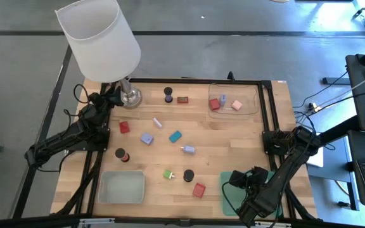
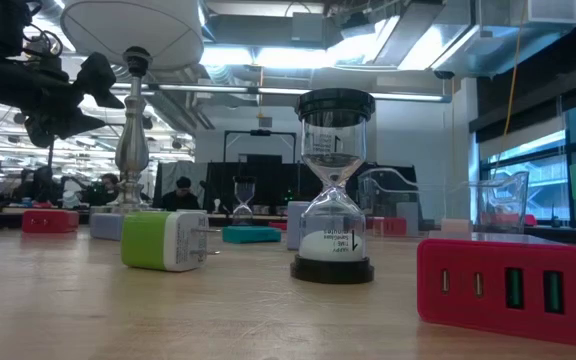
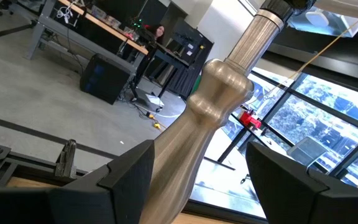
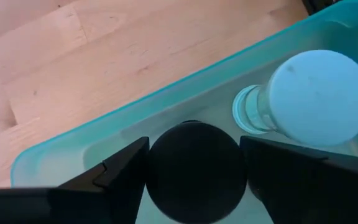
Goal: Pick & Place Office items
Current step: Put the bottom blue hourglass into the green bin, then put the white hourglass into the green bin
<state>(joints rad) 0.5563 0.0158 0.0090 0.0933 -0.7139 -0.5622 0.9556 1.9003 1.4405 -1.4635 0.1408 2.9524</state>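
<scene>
Wood table: left tool open round lamp stem; right tool grips dark cylinder.

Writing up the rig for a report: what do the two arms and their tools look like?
Both arms, left and right, are slim, black and jointed, with black cables along them. Each tool, left and right, has two flat, matte black, angular fingers.

A tall lamp with a white drum shade and turned silver metal stem stands between the left claw's fingers. A clear plastic tray lies well apart from both claws. A grey tray sits on the wooden table. The right claw hangs over a teal-green tray.
</scene>
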